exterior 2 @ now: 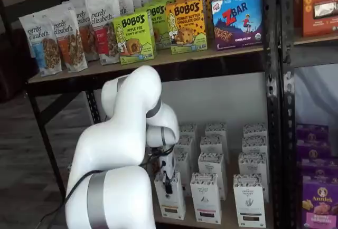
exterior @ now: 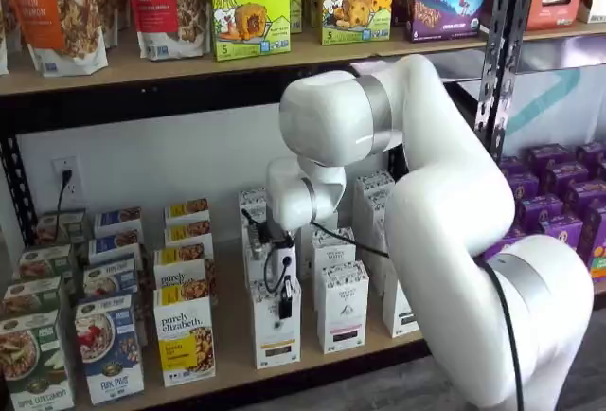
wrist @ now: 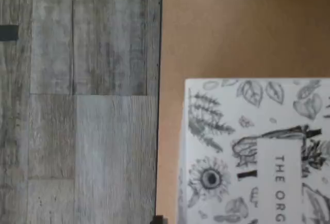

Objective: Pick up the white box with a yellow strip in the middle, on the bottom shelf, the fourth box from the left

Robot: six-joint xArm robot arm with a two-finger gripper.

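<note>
Gripper [exterior: 284, 309] down at front of white box [exterior: 276, 337] on bottom shelf [exterior: 237, 373], front row; black fingers [exterior 2: 168, 184] low over box top/front in both shelf views; fingers seen as one dark shape, no gap visible, so can't tell if wide, narrow or holding; white body above w/ black cable looping beside. Box [exterior 2: 171, 198] upright, speckled band at top, dark label low on front; strip colour yellow-orange. Just right of it, another white carton [exterior: 342, 307] w/ pinkish strip; left of it, purely elizabeth box [exterior: 185, 340] w/ yellow panel. In wrist view: top of a white carton [wrist: 258, 152] w/ leaf and flower drawings, letters "THE ORG"; tan shelf board [wrist: 227, 33] around it; grey wood floor [wrist: 77, 100] past shelf edge. Arm [exterior: 445, 203] bent in from right, blocking rear rows.
</note>
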